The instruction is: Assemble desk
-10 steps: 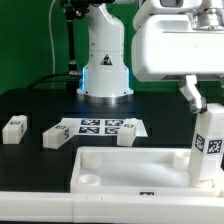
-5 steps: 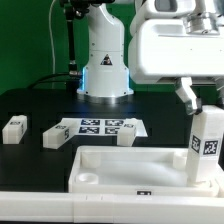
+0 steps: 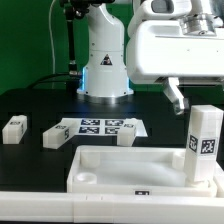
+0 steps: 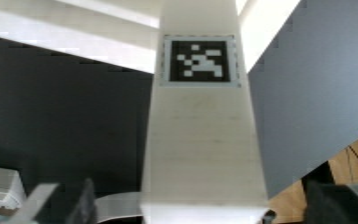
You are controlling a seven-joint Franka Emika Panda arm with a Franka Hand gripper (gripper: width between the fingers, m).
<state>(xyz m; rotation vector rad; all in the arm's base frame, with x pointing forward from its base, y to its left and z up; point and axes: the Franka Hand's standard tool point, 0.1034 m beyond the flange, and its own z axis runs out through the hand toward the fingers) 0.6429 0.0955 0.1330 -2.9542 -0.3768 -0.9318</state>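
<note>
The white rimmed tabletop panel (image 3: pixel 120 163) lies at the front, sockets up. One white leg (image 3: pixel 204 145) with a square marker stands upright in its corner at the exterior view's right; it fills the wrist view (image 4: pixel 202 130). My gripper (image 3: pixel 188 100) hangs over the leg's top. One dark-tipped finger (image 3: pixel 176 95) shows, apart from the leg. In the wrist view my gripper (image 4: pixel 194 205) straddles the leg, with gaps between the leg and both fingers (image 4: pixel 55 200), so it is open. Three loose legs lie behind: one far left (image 3: pixel 14 128), one beside it (image 3: pixel 56 135), one further right (image 3: pixel 125 136).
The marker board (image 3: pixel 100 126) lies flat behind the panel, with the third loose leg at its front edge. The arm's white base (image 3: pixel 105 60) stands at the back centre. The black table ends in a green backdrop.
My gripper has shifted toward the exterior view's left and its finger now stands off the leg. The upright leg has shifted slightly left. The loose legs have not moved.
</note>
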